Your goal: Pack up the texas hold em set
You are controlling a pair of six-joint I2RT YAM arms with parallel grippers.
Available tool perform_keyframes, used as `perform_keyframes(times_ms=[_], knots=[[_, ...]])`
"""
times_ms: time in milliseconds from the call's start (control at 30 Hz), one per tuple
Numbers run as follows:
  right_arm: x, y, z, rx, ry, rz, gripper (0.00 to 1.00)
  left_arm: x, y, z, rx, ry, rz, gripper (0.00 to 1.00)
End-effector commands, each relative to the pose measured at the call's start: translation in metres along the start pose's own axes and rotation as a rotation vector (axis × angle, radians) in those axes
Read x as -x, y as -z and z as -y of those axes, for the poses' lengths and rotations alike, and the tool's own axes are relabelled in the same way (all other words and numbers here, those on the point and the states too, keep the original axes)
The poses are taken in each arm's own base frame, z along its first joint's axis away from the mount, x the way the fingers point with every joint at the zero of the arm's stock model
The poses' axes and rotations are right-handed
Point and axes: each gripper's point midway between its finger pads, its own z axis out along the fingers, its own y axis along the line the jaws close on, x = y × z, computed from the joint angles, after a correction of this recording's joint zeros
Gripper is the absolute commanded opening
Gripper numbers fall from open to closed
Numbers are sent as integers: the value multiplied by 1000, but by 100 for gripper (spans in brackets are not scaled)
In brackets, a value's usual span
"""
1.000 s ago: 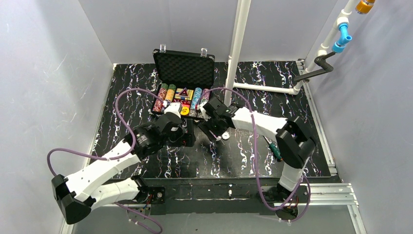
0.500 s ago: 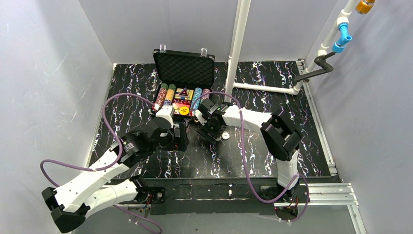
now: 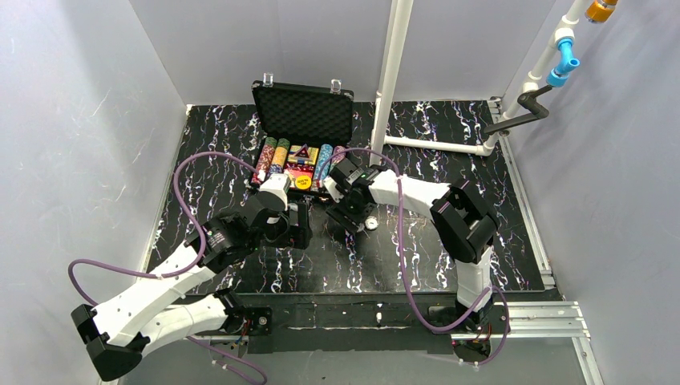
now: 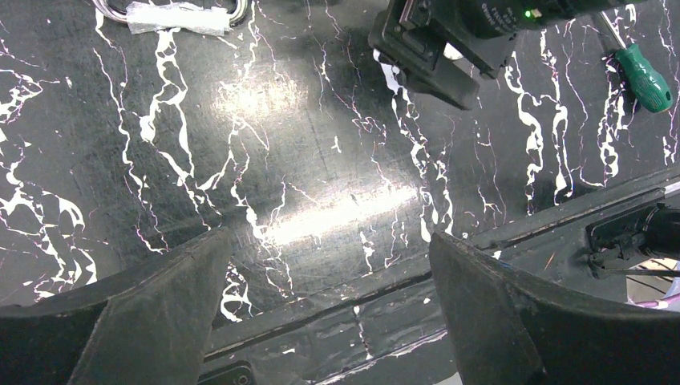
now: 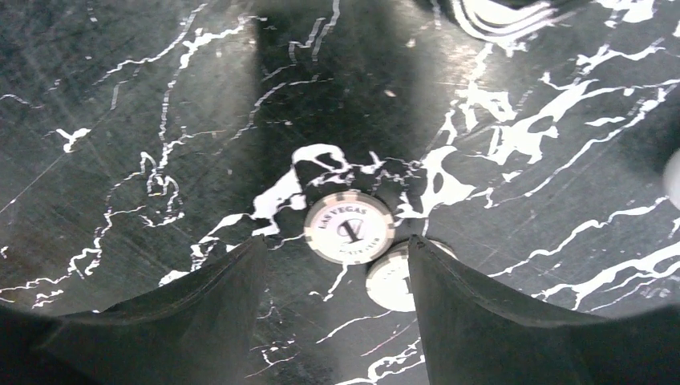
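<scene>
The black case (image 3: pixel 303 112) stands open at the back of the table, lid upright, with rows of multicoloured chips (image 3: pixel 275 157), a red triangle (image 3: pixel 302 152) and a yellow disc (image 3: pixel 304 182) in its base. Two white "Las Vegas" chips lie on the mat in front of it. One chip (image 5: pixel 350 228) sits just beyond the tips of my open right gripper (image 5: pixel 337 241). The other chip (image 5: pixel 393 281) is half hidden behind the right finger (image 5: pixel 481 321). My left gripper (image 4: pixel 330 234) is wide open over bare mat, holding nothing, left of the right gripper (image 3: pixel 351 215).
A green-handled screwdriver (image 4: pixel 645 76) lies on the mat to the right. A white vertical pipe (image 3: pixel 393 72) rises just right of the case, with a pipe rail (image 3: pixel 437 144) along the mat behind. The table's near-edge rail (image 4: pixel 481 241) runs under the left gripper.
The left arm has drawn back a little toward the near left, its jaws spreading slightly. The right arm has folded in and its gripper has settled over the white chips.
</scene>
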Motion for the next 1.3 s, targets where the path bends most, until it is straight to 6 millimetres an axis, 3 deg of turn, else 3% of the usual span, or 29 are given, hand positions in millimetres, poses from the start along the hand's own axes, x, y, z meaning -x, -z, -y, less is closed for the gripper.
perform_keyframes(times_ms=[0, 467, 633, 967, 1133, 1267], knots=[[-2, -7, 11, 3, -17, 3, 73, 3, 0, -3, 13, -5, 11, 94], [-19, -26, -6, 69, -39, -49, 69, 9, -1, 3, 2, 6, 17, 95], [-29, -33, -4, 33, -56, -81, 60, 10, 2, 2, 5, 7, 21, 95], [-34, -36, -12, -42, -35, -84, 52, 13, 3, 3, 2, 18, 28, 95], [-30, -38, -19, -30, -39, -63, 43, 14, 4, 4, -3, 23, 28, 95], [-18, -28, -18, -38, -52, -9, 33, 14, 6, 4, -2, 25, 29, 95]])
